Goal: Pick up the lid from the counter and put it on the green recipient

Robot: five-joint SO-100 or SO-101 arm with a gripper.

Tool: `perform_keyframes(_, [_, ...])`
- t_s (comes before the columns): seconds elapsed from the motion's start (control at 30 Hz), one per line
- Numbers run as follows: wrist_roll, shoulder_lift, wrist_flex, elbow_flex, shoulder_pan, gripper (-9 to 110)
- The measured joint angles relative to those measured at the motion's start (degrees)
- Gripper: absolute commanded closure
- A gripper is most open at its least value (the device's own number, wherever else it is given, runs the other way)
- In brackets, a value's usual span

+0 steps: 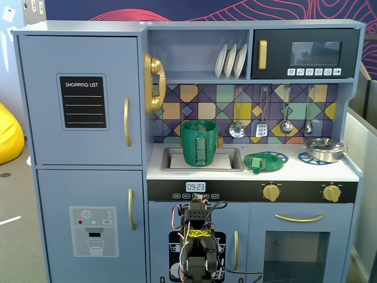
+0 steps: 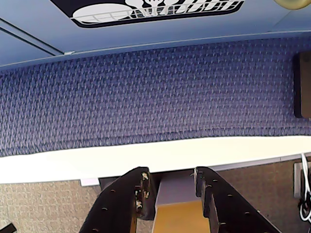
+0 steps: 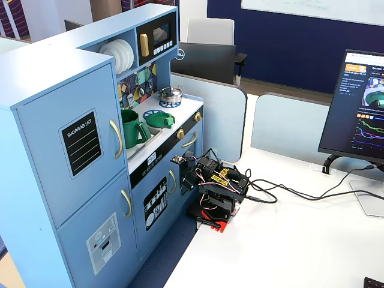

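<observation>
The green lid (image 1: 260, 162) lies flat on the white counter, over the left blue burner ring, with its tab handle toward the front; it also shows in the other fixed view (image 3: 159, 120). The green ribbed pot (image 1: 199, 142) stands upright in the sink to the lid's left, handle facing front, and shows in the other fixed view too (image 3: 132, 127). My arm (image 1: 197, 236) is folded low in front of the kitchen, well below the counter. In the wrist view my gripper (image 2: 171, 177) is open and empty, looking down at blue carpet and the white table edge.
A shiny steel pot (image 1: 324, 149) sits on the right burner ring. Utensils (image 1: 262, 127) hang on the back wall above the counter. The arm's base (image 3: 216, 207) stands on a white desk (image 3: 288, 240) with cables; a monitor (image 3: 360, 108) is at the right.
</observation>
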Motion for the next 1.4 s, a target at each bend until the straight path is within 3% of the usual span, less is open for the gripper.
perform_keyframes(0.63, [3.08,-1.85,-1.93,-3.69,6.5,101])
perform_keyframes(0.93, [-6.33,-15.47,-26.81,-25.49,21.97,100])
perform_keyframes(1.17, [-4.92,-25.75,-45.53,-31.82,31.38,68])
perform_keyframes(1.4, [-3.25,-34.72,-73.13,-30.67,34.63,60])
